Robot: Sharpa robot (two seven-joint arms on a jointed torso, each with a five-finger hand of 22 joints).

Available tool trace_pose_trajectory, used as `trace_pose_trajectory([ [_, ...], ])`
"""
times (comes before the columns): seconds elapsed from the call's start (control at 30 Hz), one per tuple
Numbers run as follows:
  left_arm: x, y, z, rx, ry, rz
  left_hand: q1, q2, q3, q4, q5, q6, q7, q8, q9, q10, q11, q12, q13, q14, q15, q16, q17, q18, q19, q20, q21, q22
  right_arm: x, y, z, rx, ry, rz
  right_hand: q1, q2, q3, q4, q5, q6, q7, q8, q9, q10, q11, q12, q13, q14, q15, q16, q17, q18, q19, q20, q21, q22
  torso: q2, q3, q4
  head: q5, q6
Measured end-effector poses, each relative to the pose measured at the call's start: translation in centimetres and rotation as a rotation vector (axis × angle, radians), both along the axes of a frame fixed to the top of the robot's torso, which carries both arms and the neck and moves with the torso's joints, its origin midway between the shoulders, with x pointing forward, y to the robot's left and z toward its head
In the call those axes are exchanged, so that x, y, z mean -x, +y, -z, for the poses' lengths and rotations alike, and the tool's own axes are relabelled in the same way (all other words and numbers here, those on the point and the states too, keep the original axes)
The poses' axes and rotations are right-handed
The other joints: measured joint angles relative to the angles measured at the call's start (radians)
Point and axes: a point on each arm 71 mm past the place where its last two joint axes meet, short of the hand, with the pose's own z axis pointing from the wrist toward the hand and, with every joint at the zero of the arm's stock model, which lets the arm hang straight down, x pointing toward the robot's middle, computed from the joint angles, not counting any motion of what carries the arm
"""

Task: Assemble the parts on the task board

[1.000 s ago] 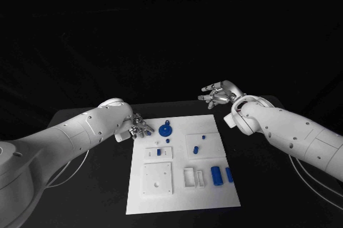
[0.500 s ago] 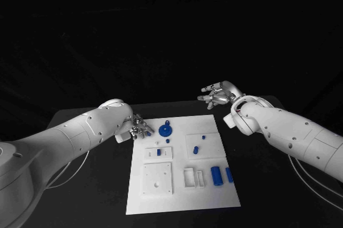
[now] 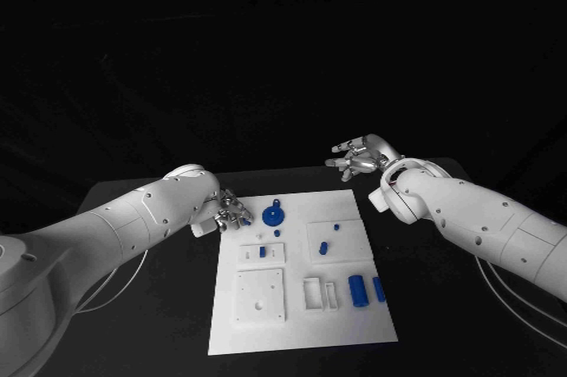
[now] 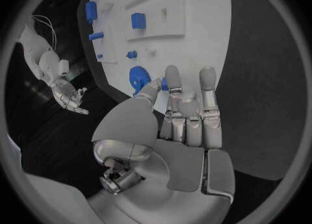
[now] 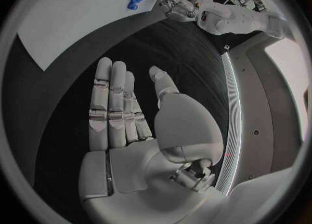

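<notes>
Task board (image 3: 301, 311) lies flat in the middle of the black surface (image 3: 142, 328), long side running away from the robot. Left hand (image 3: 227, 212) hovers at the board's far left corner, just beside the blue gear-like part (image 3: 274, 214); in the left wrist view its fingers (image 4: 173, 86) are stretched out side by side toward that part, thumb off to one side, a small blue piece at the fingertips — reads as gripping rather than poised for a reach. Whether a fingertip touches the gear I cannot tell. Right hand (image 3: 359, 156) is raised past the board's far right corner, well apart from every piece; the right wrist view shows the palm flat, fingers (image 5: 111, 99) straight and close together, thumb apart, holding nothing — probably parked out of the way so the left arm has room. Other parts: a small blue peg (image 3: 337, 226) and a blue stub (image 3: 323, 247) on the raised white block at right, a short blue piece (image 3: 261, 252) in the left-centre block, and two blue cylinders (image 3: 358, 289) lying loose near the right edge beside an open white frame (image 3: 317, 293). The loose cylinders sit next to sockets, presumably staged for insertion. Judgement: assembly is early; the small piece at the left fingertips looks like the current target.
</notes>
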Motion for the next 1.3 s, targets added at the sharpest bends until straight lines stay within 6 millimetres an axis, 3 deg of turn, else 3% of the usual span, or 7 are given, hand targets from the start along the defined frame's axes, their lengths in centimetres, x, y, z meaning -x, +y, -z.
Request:
trace_pose_trajectory([
  [0.2,0.0,-0.1,0.0,0.002,-0.003,-0.002,-0.004,0.002,0.024,-0.002,0.027,0.000,0.000,0.000,0.006,0.000,0.000,0.005,0.001,0.000,0.000,0.009,0.012,0.000,0.000,0.000,0.012,0.000,0.0,0.0,0.0,0.000,0.002,-0.001,0.000,0.000,0.000,0.000,0.000,0.000,0.000,0.000,0.000,0.000,0.000,0.000,0.000,0.000,0.000,0.000,0.000,0.000,0.000,0.000,0.000,0.000,0.000,-0.0004,0.0002,-0.001,0.000],
  [0.53,0.2,0.1,0.0,0.015,-0.016,-0.012,-0.013,0.011,0.039,-0.001,0.027,0.007,0.007,-0.014,0.022,0.000,0.000,0.017,0.001,0.013,-0.002,0.016,0.030,0.000,0.000,0.000,0.027,0.000,-0.1,-0.1,0.1,0.002,0.006,0.002,0.000,0.000,0.000,0.000,0.000,0.000,0.000,0.000,0.000,0.000,0.000,0.000,-0.001,0.000,0.000,0.000,-0.001,0.000,-0.004,0.004,0.006,-0.008,0.000,-0.0011,0.0016,-0.002,-0.002],
  [0.6,0.4,0.3,0.0,0.020,-0.019,-0.016,-0.014,0.010,0.057,0.004,0.010,0.010,0.010,-0.022,0.022,0.000,0.000,0.023,0.000,0.020,-0.002,0.016,0.036,0.000,0.000,0.000,0.028,0.000,-0.1,-0.2,0.1,0.003,0.007,0.003,0.000,0.000,0.000,0.000,0.000,0.000,0.000,0.000,0.000,0.000,0.000,0.000,-0.001,0.000,0.000,0.000,-0.001,0.000,-0.004,0.004,0.006,-0.008,-0.001,-0.0012,0.0026,-0.001,-0.004],
  [0.7,0.7,0.7,-0.4,0.030,-0.030,-0.022,-0.036,-0.012,0.125,0.016,-0.037,0.013,0.013,-0.025,0.038,0.002,-0.002,0.029,-0.004,0.022,-0.004,0.021,0.041,0.000,0.000,0.000,0.032,0.000,-0.1,-0.3,0.1,0.004,0.008,0.004,0.000,0.000,0.000,0.000,0.000,0.000,0.000,0.000,0.000,0.000,0.000,0.000,-0.001,0.000,0.000,0.000,-0.001,0.000,-0.004,0.004,0.006,-0.011,-0.002,-0.0016,0.0040,-0.001,-0.005],
  [0.73,0.8,0.8,-0.7,0.033,-0.035,-0.021,-0.045,-0.021,0.157,0.011,-0.039,0.013,0.013,-0.025,0.078,0.003,-0.003,0.034,-0.004,0.024,-0.004,0.021,0.044,0.000,0.000,0.000,0.032,0.000,-0.1,-0.4,0.1,0.004,0.008,0.005,0.000,0.000,0.000,0.000,0.000,0.000,0.000,0.000,0.000,0.000,0.000,0.000,-0.001,0.000,0.000,0.000,-0.001,0.000,-0.004,0.004,0.006,-0.011,-0.002,-0.0016,0.0044,-0.001,-0.006],
  [1.1,3.5,1.8,-2.5,0.073,-0.077,-0.020,-0.051,-0.028,0.171,0.015,-0.039,0.016,0.016,-0.029,0.094,0.004,-0.004,0.047,-0.008,0.036,-0.004,0.021,0.053,0.000,0.004,-0.004,0.040,0.000,0.0,-1.2,0.2,0.011,0.011,0.016,0.000,0.000,0.000,0.000,0.000,0.013,-0.004,0.000,0.000,0.000,0.000,-0.012,-0.010,-0.003,0.003,-0.004,-0.004,0.000,-0.006,0.003,0.006,-0.021,-0.010,-0.0035,0.0192,-0.003,-0.018],
  [1.3,5.3,1.4,-2.1,0.074,-0.072,-0.008,-0.057,-0.033,0.174,0.014,-0.039,0.020,0.020,-0.031,0.114,0.004,-0.004,0.054,-0.009,0.040,-0.007,0.021,0.055,0.000,0.004,-0.004,0.040,0.000,-0.1,-1.6,0.3,0.012,0.011,0.023,-0.006,0.011,0.022,-0.023,0.000,0.054,-0.003,0.000,0.001,0.061,0.006,-0.203,-0.121,0.002,0.020,-0.121,-0.096,0.000,-0.043,0.021,-0.030,-0.078,-0.015,-0.0066,0.0252,0.003,-0.027],
])
